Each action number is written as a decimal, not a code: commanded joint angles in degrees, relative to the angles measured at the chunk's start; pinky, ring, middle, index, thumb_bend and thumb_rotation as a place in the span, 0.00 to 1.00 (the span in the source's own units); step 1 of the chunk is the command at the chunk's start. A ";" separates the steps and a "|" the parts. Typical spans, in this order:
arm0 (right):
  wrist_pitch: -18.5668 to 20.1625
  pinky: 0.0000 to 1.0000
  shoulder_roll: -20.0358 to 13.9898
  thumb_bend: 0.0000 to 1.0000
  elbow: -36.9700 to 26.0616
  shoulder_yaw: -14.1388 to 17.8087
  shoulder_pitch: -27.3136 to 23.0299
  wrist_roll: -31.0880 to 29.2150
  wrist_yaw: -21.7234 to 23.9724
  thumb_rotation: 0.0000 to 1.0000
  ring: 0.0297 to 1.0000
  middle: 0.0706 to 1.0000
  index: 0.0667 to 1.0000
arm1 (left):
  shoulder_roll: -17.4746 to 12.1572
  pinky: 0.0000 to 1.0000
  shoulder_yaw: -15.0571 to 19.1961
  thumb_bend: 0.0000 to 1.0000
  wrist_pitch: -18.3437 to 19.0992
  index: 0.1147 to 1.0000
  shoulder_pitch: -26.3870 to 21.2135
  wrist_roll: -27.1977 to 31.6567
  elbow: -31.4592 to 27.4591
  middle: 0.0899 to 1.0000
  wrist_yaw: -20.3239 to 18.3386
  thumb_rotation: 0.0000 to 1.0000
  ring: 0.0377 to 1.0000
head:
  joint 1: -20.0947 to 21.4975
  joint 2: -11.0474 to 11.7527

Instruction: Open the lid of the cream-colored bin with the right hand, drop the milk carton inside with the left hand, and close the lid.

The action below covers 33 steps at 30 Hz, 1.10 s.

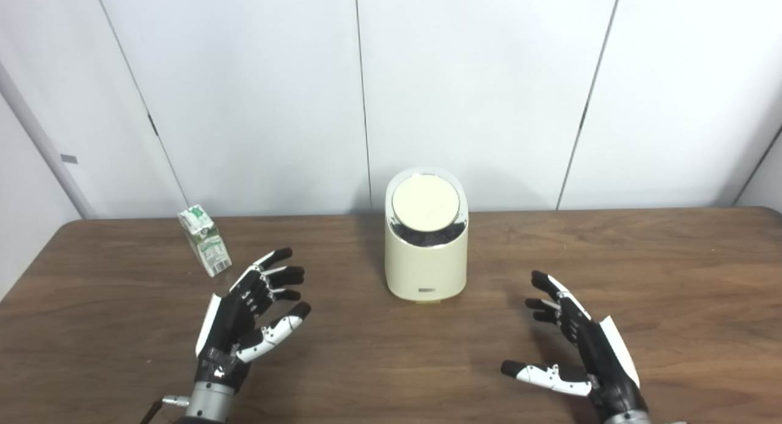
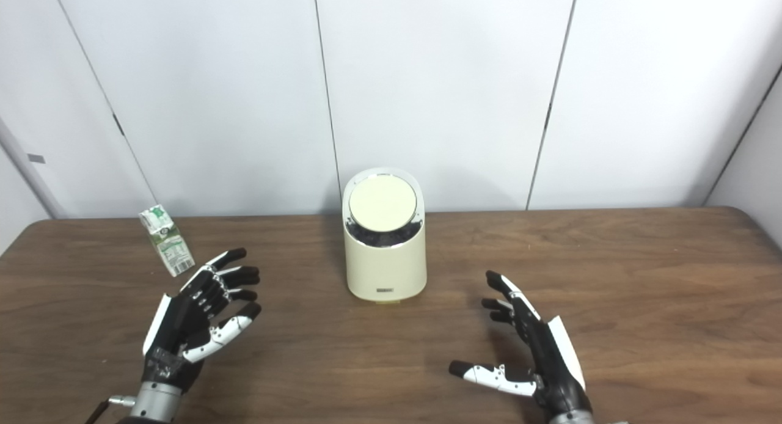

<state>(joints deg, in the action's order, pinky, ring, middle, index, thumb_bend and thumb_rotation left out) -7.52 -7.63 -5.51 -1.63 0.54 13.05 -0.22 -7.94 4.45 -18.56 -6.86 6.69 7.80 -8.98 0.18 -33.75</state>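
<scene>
We list the bin [image 1: 426, 253], lid [image 1: 425, 205] shut, ahead-left of our spread, empty right hand [image 1: 577, 341], nearer than the spread left hand [image 1: 244, 317].

Carton [image 1: 204, 239] left of bin [image 1: 426, 253], apart.

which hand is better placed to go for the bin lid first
The right hand. It is open, empty and on the bin's right side with bare table between them. The lid is shut. The left hand, also open, sits nearer the milk carton, so it suits that pickup.
</scene>
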 commanded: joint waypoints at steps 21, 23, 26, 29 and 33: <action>-3.17 0.76 -0.56 0.72 0.40 0.34 -1.65 -0.39 -0.47 0.30 0.80 0.88 0.88 | 1.54 0.60 -0.93 0.59 -3.33 0.76 1.43 -1.97 5.21 0.66 1.18 0.12 0.71 | -0.38 2.83; -3.12 0.76 -0.66 0.72 0.34 0.48 -2.08 -0.64 -0.44 0.32 0.81 0.89 0.88 | 1.42 0.60 -0.89 0.58 -3.93 0.76 1.22 -2.68 6.02 0.66 1.43 0.12 0.71 | 0.09 3.59; -1.32 0.76 -1.36 0.72 -1.38 0.34 -2.77 0.66 0.03 0.32 0.83 0.90 0.89 | 1.22 0.60 -0.85 0.57 -4.57 0.77 0.87 -3.16 7.05 0.67 1.57 0.12 0.70 | 0.73 4.28; 0.35 0.76 -2.21 0.73 -3.19 0.23 -4.08 2.68 0.32 0.34 0.85 0.90 0.90 | 1.00 0.60 -0.89 0.55 -5.13 0.77 0.49 -2.80 8.10 0.67 1.43 0.07 0.71 | 1.42 5.13; 1.09 0.75 -3.50 0.73 -3.26 0.75 -7.92 3.76 0.37 0.33 0.86 0.91 0.91 | 0.64 0.61 -0.94 0.56 -6.34 0.77 -0.12 -2.45 9.83 0.67 1.07 0.08 0.71 | 2.35 5.84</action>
<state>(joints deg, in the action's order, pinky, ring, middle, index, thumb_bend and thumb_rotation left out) -6.29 -10.30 -6.86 -1.27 -3.96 16.35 0.10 -8.09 4.19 -23.15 -9.58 4.07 12.30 -7.87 2.46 -27.86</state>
